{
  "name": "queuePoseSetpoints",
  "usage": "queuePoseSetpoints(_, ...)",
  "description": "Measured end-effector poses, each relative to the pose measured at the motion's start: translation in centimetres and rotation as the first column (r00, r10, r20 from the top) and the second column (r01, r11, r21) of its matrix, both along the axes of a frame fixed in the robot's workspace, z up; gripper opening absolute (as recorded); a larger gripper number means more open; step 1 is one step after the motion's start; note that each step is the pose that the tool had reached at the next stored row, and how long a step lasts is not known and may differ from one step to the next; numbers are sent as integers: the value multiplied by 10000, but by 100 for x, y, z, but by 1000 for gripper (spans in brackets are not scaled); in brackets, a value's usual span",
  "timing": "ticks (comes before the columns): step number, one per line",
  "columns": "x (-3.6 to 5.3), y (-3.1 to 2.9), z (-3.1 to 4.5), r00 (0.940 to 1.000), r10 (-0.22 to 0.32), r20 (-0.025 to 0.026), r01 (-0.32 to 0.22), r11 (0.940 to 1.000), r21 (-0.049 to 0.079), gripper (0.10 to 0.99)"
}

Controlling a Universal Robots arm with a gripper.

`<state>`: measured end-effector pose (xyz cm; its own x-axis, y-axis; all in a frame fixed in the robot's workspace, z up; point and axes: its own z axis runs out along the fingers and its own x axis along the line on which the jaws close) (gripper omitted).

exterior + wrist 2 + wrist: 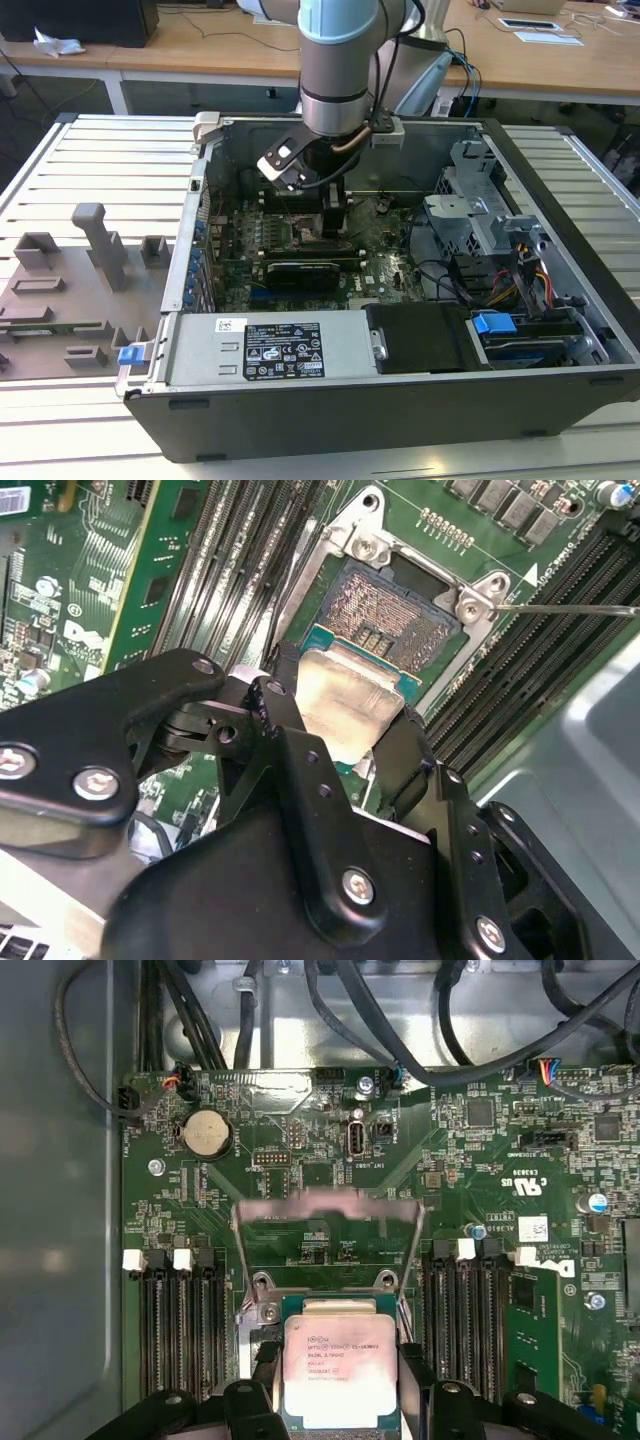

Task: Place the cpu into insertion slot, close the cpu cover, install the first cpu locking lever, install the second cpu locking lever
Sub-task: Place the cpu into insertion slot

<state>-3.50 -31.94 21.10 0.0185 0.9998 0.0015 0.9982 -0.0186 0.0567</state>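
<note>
The cpu is gripped by opposite edges in the closed claw and held over the insertion slot, whose pin grid is partly exposed. The cpu cover stands raised. Good seating is judged to need a level, squared chip, lowered without sliding.

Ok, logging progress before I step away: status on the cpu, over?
Gripper shut on the cpu. Held over the insertion slot, not seated. The cpu cover is up; nothing in the way.
</note>
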Motion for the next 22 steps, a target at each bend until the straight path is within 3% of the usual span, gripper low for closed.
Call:
queuePoseSetpoints(4, -4, 3, -54, 10000, -3, 1, 3, 10000, -2, 541)
queuePoseSetpoints(8, -122, 16, -54, 10000, 0, 52, 0, 10000, 1, 541)
queuePoseSetpoints(11, -146, 75, -55, 10000, -1, 54, 1, 10000, 0, 541)
queuePoseSetpoints(22, -219, 71, -136, 10000, 63, 52, -63, 10000, -1, 541)
